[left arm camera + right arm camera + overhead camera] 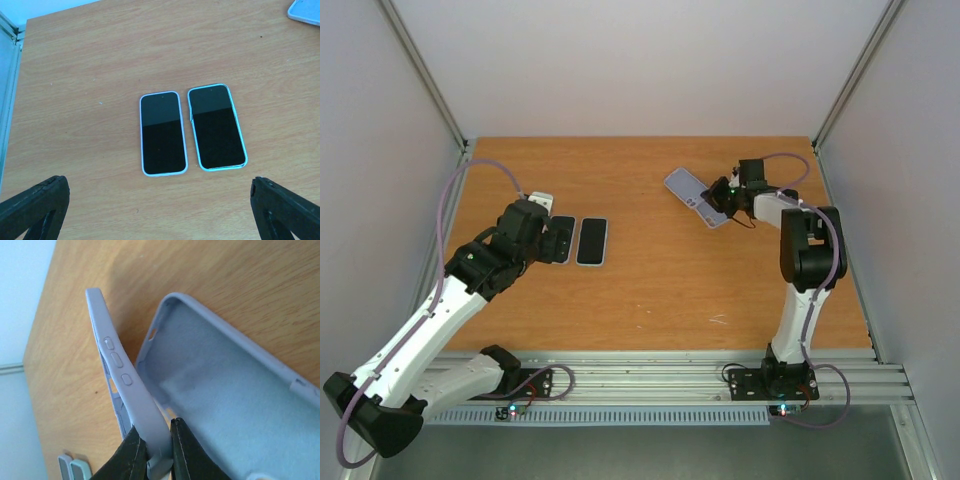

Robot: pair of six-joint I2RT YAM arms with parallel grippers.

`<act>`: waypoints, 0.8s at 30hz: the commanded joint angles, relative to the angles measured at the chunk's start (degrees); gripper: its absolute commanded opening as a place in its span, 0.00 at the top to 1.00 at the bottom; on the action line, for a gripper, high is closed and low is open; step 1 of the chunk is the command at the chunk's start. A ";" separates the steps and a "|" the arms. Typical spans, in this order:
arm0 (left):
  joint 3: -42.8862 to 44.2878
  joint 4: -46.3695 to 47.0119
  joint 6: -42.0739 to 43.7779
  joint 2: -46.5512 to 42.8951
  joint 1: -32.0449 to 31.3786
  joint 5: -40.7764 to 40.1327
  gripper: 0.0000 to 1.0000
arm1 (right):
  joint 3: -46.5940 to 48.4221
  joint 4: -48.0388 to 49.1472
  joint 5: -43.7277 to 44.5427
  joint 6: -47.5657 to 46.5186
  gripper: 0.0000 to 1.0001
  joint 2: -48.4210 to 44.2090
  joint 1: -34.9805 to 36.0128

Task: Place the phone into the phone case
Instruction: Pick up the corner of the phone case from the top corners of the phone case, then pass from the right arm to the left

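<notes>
Phone case (225,390) looks lavender, soft-lined, wall bowed.

You have the phone case (685,185) on the bench (650,300); well to its left and slightly nearer the bench's front lie the first phone (591,241), then the second phone (563,240) just beside it, further left

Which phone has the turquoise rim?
The right phone in the left wrist view, nearer the lavender case; the left phone has a lavender-blue rim.

Lavender phone case (686,187) far right; phone (163,133) flat beside second phone (217,127), left.
</notes>
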 commanded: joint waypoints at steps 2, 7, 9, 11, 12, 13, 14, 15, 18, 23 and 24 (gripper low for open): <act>-0.92 2.49 0.46 -0.72 0.40 0.59 0.01 | -0.76 -6.34 -3.43 -7.53 0.97 -8.19 -0.47; -0.87 2.72 0.73 -0.49 0.40 3.79 0.01 | -1.50 -14.57 -7.72 -14.98 0.99 -13.98 -0.47; -0.86 2.98 1.13 -0.48 0.40 5.80 0.01 | -1.85 -18.65 -8.71 -18.40 0.99 -16.60 -0.52; -0.99 3.28 1.64 -0.50 0.40 8.27 0.01 | -2.14 -22.76 -9.38 -22.46 0.99 -19.29 -0.52; -1.03 3.45 2.07 -0.50 0.40 9.63 0.01 | -2.17 -24.97 -9.97 -25.04 0.99 -20.52 -0.52; -0.99 3.56 2.34 -0.36 0.40 10.93 0.01 | -2.24 -26.94 -10.48 -26.69 0.99 -21.62 -0.45; -0.88 3.64 2.62 -0.20 0.40 12.11 0.01 | -2.24 -28.95 -11.24 -28.24 0.99 -22.79 -0.43; -0.74 3.78 2.80 -0.04 0.40 13.30 0.01 | -2.14 -31.82 -11.93 -30.05 0.99 -23.76 -0.43; 0.02 4.46 3.81 1.10 0.45 17.62 0.01 | -2.29 -37.88 -12.29 -35.04 0.99 -27.05 -0.01; 4.31 1.97 4.42 6.44 0.40 24.69 0.01 | -1.65 -46.47 -12.30 -42.20 0.99 -31.81 1.40; 5.19 1.30 4.43 7.75 0.40 26.11 0.01 | -1.43 -47.75 -12.17 -43.01 0.99 -32.46 1.97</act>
